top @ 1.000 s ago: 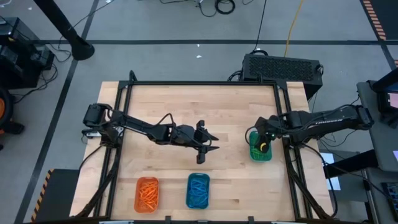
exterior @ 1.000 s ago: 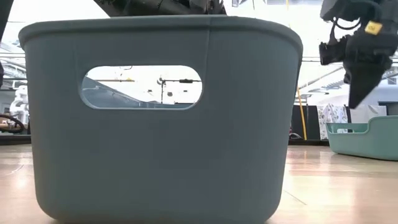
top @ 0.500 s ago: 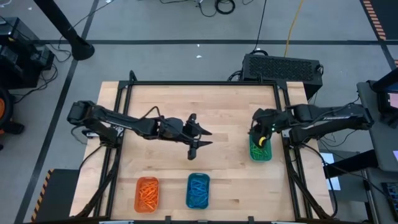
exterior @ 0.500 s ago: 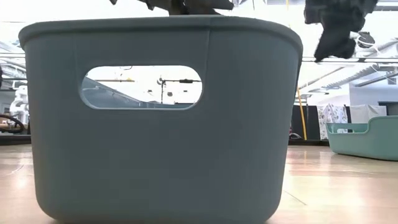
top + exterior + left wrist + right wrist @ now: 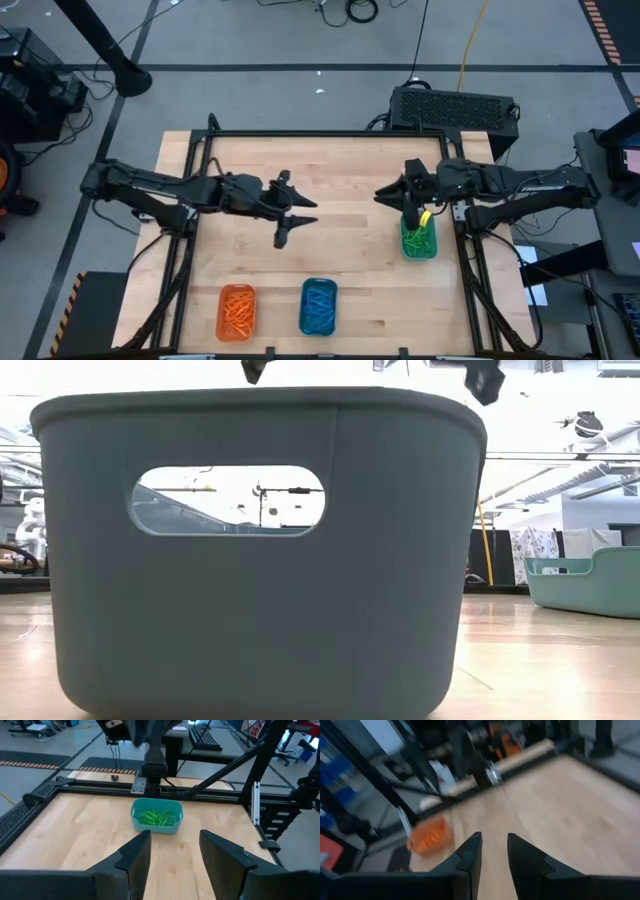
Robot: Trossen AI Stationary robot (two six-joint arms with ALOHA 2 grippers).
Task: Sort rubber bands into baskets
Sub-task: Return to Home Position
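Sorting looks finished. We see no loose band on the table (image 5: 350, 160).

- Green basket (image 5: 419, 240): against the table's right edge, about halfway along it, holding green rubber bands (image 5: 156, 817).
- Orange basket (image 5: 237, 311) and blue basket (image 5: 318, 306): side by side on the front edge. Orange sits toward the left corner and blue near mid-edge. Each holds its own colour, orange rubber bands (image 5: 237, 314) and blue rubber bands (image 5: 318, 309).
- Left tool (image 5: 293, 218): over mid-table, well apart from every basket, fingers partly open with nothing between them. We judge it idle, with no work left.
- Right tool (image 5: 397, 198): raised just beside the green basket on its table-centre side, fingers narrowly parted and empty. That fits a release made and a retreat toward rest.

What each view adds:
- The left wrist view shows the bands heaped inside the green basket, and the left tool's (image 5: 175, 837) part-open gap.
- The right wrist view confirms the right tool's (image 5: 494, 840) bare gap, with the orange basket far across the table.
- The low view is mostly blocked by one basket wall, probably the blue one. The green basket (image 5: 585, 582) shows low at the side.
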